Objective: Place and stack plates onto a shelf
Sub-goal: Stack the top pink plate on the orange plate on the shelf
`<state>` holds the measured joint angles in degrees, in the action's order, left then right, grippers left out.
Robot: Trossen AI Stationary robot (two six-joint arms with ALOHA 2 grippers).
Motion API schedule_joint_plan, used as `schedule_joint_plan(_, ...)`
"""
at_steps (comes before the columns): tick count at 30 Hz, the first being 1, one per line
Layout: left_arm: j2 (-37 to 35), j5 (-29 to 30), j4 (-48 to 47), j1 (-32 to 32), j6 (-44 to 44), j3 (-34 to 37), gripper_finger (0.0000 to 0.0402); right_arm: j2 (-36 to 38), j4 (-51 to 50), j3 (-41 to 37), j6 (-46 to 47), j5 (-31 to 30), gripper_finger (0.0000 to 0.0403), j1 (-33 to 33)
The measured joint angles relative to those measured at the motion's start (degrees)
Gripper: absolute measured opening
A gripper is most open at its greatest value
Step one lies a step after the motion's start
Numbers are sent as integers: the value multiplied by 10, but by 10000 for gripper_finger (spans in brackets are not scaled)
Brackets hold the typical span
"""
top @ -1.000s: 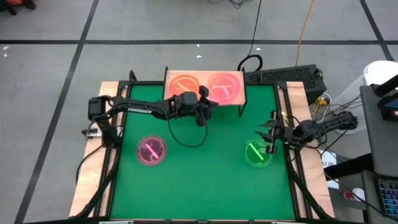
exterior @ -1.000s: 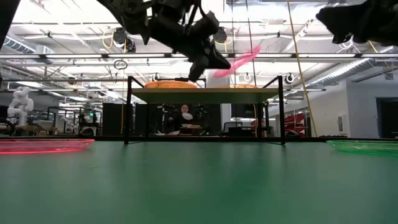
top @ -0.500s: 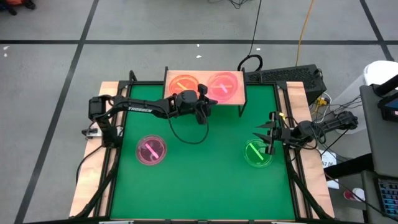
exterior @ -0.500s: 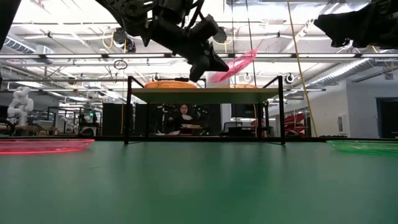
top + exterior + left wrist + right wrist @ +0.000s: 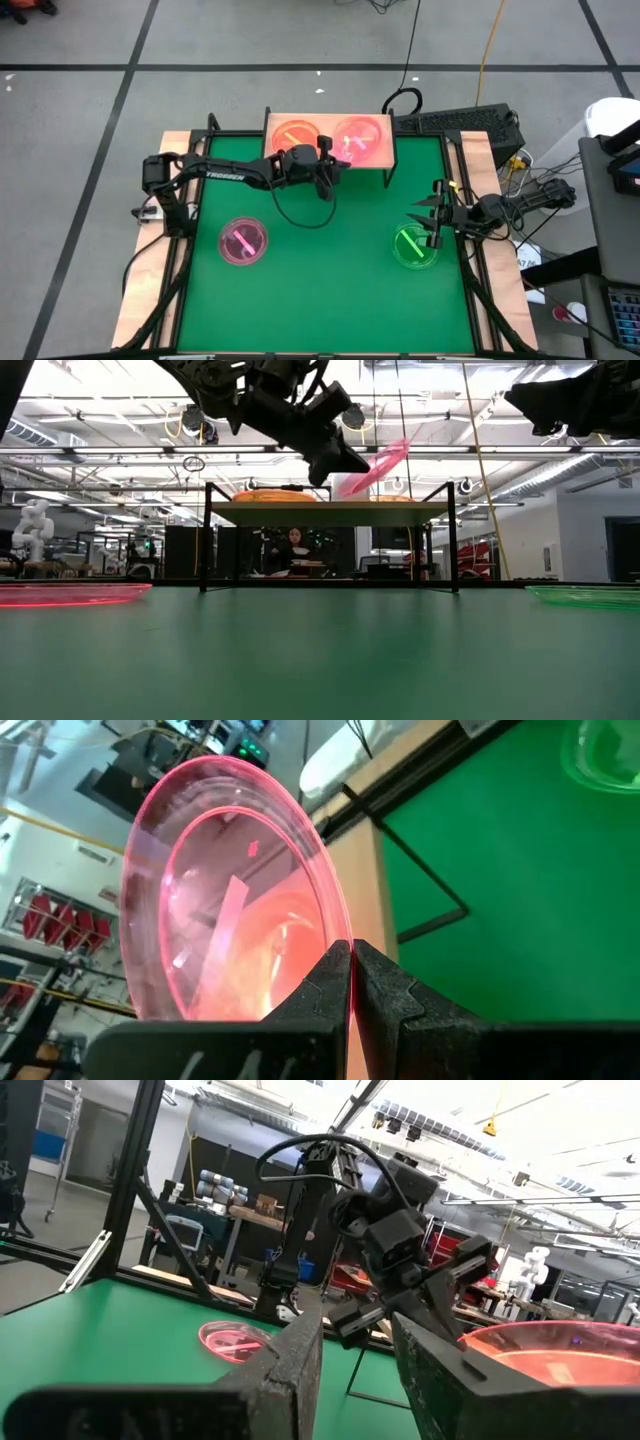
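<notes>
High view shows us the shelf (image 5: 385, 152) at the table's far edge, an amber stack (image 5: 294, 133) on its left half. Our left gripper (image 5: 335, 168) pinches a pink plate (image 5: 354, 140) by its rim, tilted above the shelf's right half. Our right gripper (image 5: 432, 212) waits open over the green plate (image 5: 413, 245), near right. Released while tilted, we judge the pink plate could slide off the shelf's edge.

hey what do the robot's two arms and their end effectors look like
Both arms are dark, near-black jointed links. The left arm carries pale lettering and a looping black cable. Each end effector, left and right, has two dark, wedge-like fingers that taper to points.
</notes>
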<state>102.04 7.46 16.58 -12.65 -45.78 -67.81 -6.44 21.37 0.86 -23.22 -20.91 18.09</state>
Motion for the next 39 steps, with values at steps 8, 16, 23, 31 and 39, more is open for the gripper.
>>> schedule_joint_plan(8, 0, 4, 9, -8, 3, 0, 12, 0, 0, 0, 0, 0, 109, 0)
schedule_joint_plan(16, 0, -2, 0, -14, 8, 0, 57, 0, 0, 0, 0, 0, 109, 0)
schedule_joint_plan(23, 0, 5, 0, -12, -23, 0, 87, 0, 0, 0, 0, 0, 109, 0)
schedule_joint_plan(31, 0, 46, 29, -3, -31, 0, 88, 0, 0, 0, 0, 0, 109, 0)
schedule_joint_plan(39, -1, 51, 40, -24, 23, 0, 88, 0, 0, 0, 0, 0, 109, 0)
